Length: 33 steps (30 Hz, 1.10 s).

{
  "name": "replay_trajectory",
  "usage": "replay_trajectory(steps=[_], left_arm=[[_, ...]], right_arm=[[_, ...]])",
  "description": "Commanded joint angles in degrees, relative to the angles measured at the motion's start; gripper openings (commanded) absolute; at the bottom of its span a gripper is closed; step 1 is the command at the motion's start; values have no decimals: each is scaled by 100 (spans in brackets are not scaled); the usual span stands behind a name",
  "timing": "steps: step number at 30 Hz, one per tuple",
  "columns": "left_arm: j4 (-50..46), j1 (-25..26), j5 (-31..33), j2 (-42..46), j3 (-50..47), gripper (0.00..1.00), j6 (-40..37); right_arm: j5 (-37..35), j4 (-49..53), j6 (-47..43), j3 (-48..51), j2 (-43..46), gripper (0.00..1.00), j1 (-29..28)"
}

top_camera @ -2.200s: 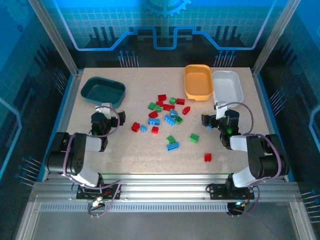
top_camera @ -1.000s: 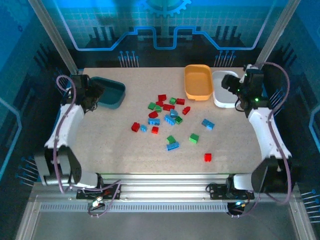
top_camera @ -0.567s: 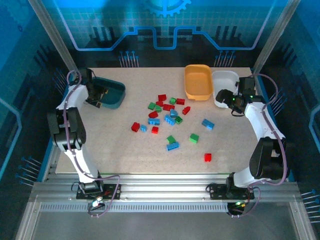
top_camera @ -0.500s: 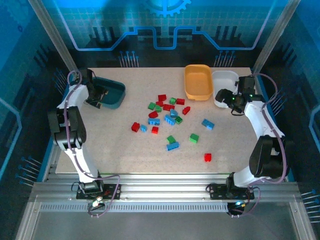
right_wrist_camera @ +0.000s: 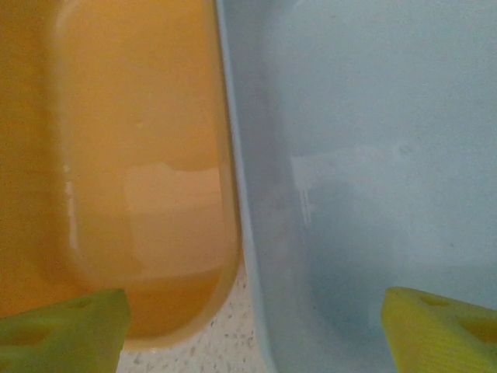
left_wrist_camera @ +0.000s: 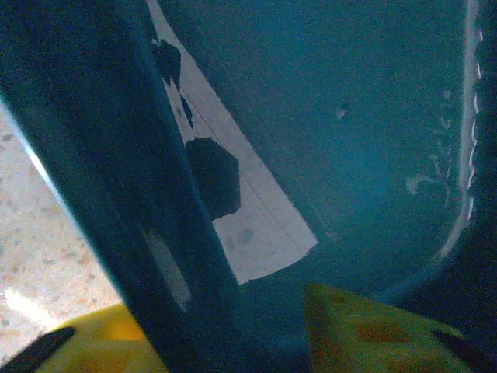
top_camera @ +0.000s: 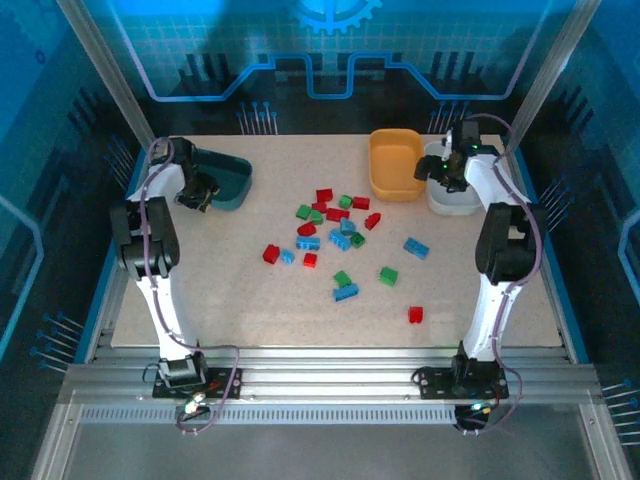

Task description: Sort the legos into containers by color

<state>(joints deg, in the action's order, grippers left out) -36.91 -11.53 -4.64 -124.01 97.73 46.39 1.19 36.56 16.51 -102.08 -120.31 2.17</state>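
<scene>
Currently left gripper (left_wrist_camera: 217,330) straddles teal tray (left_wrist_camera: 349,116) wall, pinch unclear; right gripper (right_wrist_camera: 256,315) spread wide over orange tray (right_wrist_camera: 116,155) and white tray (right_wrist_camera: 373,155).

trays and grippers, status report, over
Left gripper astride teal tray wall, grip unclear. Right gripper open, empty, over the seam between orange tray and white tray. Legos loose on the table.
</scene>
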Motion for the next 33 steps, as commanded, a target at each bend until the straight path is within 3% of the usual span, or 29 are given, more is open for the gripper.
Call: replay_trajectory(steps=[1, 7, 11, 18, 24, 28, 33], left_arm=[[-319, -34, 95, -184, 449, 32, -613], [-879, 122, 192, -652, 1436, 14, -1455], [-1121, 382, 218, -1066, 2143, 7, -2105], [-1236, 845, 297, -1643, 3039, 5, -2653], [-1319, 1152, 382, -1958, 3619, 4, -2835], [-1343, 1197, 417, -2038, 3769, 2, -2738], [-1491, 1188, 611, -2003, 3801, 1, -2753]], right_arm=[[-291, 598, -400, -826, -578, 85, -86], [-338, 1016, -636, -1931, -1537, 74, -86], [-203, 991, -604, -2092, -1748, 56, -102], [-169, 827, -377, -2342, -1988, 31, -250], [-328, 781, 264, -2849, -2266, 17, -601], [-635, 779, 674, -3371, -2534, 13, -987], [-661, 1244, 991, -4860, -3404, 11, -1366]])
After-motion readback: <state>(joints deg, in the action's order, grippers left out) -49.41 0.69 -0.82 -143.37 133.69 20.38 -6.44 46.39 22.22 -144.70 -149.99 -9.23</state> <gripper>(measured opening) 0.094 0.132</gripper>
